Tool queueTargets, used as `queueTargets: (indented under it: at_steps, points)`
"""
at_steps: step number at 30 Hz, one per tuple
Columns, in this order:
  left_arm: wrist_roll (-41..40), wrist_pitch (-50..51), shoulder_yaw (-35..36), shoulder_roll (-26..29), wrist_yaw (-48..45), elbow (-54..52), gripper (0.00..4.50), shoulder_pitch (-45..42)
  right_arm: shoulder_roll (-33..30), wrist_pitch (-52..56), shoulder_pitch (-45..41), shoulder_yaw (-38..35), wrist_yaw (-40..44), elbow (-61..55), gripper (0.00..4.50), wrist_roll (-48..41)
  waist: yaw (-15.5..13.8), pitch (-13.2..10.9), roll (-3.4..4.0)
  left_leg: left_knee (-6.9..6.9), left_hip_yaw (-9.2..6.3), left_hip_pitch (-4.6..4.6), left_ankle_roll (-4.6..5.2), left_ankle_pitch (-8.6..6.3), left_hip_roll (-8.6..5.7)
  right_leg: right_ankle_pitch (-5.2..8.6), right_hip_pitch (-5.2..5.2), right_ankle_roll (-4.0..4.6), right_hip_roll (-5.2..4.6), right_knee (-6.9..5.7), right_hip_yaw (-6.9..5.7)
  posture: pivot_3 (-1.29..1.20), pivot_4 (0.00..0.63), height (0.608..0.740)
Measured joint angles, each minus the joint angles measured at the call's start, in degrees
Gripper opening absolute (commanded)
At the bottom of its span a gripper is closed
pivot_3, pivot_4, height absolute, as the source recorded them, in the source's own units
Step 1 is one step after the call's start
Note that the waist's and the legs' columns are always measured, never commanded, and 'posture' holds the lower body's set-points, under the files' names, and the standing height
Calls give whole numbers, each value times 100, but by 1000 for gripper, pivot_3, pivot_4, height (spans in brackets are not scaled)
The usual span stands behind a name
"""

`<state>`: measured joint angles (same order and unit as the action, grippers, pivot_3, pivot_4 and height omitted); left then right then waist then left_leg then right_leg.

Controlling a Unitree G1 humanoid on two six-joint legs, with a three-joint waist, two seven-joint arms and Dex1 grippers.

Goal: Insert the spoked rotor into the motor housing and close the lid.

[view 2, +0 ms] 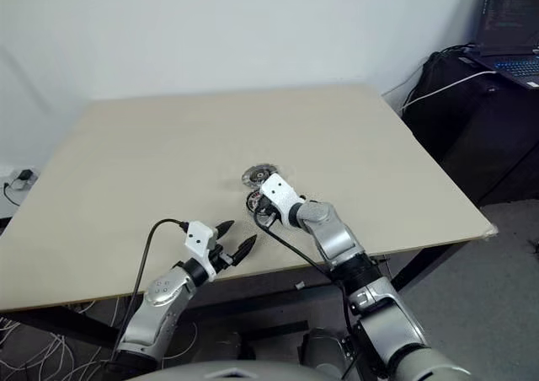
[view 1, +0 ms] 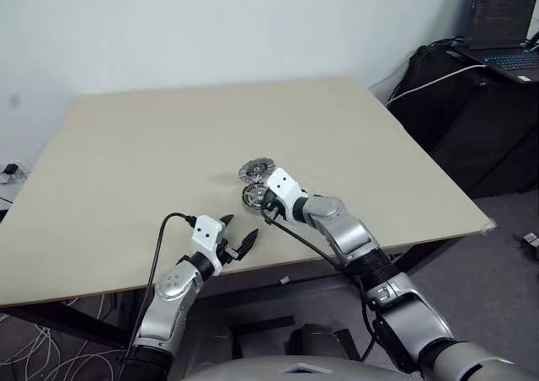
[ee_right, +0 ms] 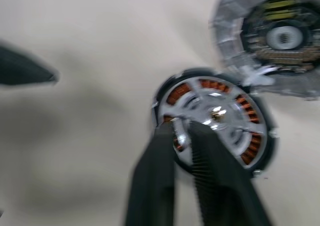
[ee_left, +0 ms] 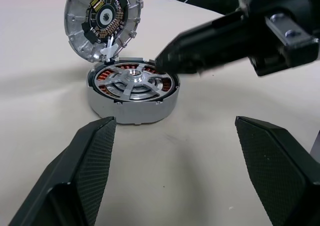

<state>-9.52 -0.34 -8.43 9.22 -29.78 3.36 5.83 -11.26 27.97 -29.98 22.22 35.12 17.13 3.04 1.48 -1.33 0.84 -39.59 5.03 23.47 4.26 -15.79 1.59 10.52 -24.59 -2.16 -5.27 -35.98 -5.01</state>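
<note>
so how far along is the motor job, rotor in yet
Done: the rotor sits inside the housing, copper windings showing between its spokes. In hand: nothing is gripped; the right gripper hovers over the rotor's edge, fingers a little apart, and the left gripper waits open nearby. Left: the lid stands propped open behind the housing, so it must be closed down.

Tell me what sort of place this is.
Probably a lab or office workroom: a plain beige table against a bare wall, an open laptop on a dark side desk, and loose cables on the floor.
</note>
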Motion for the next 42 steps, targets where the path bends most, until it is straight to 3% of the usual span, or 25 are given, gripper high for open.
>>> queueTargets:
  at_steps: [5, 25, 42]
  points:
    - [0, 0, 1, -14, 13, 0, 4043, 1, -149, -217, -297, 269, 213, 215, 3109, 301, -9, 0, 0, 0, 0, 1, 0, 0, -1, 0, 1, 1, 0, 1, 0, 0, 0, 740]
    - [-16, -1, 1, -125, 135, 0, 4043, 52, -732, -1979, -1381, 1586, 1603, 1658, 3109, 1793, -9, 0, -1, 0, 5, 2, 0, 2, -2, -1, 8, 0, 1, -1, 2, 0, 0, 740]
    - [-20, -9, 1, -240, 203, 0, 4043, 118, -464, -2840, -1891, 1786, 1606, 2790, 3109, 2602, 4, 0, -1, 0, 9, 1, -6, 5, -1, -3, 9, 2, 3, -4, 5, 0, 0, 740]
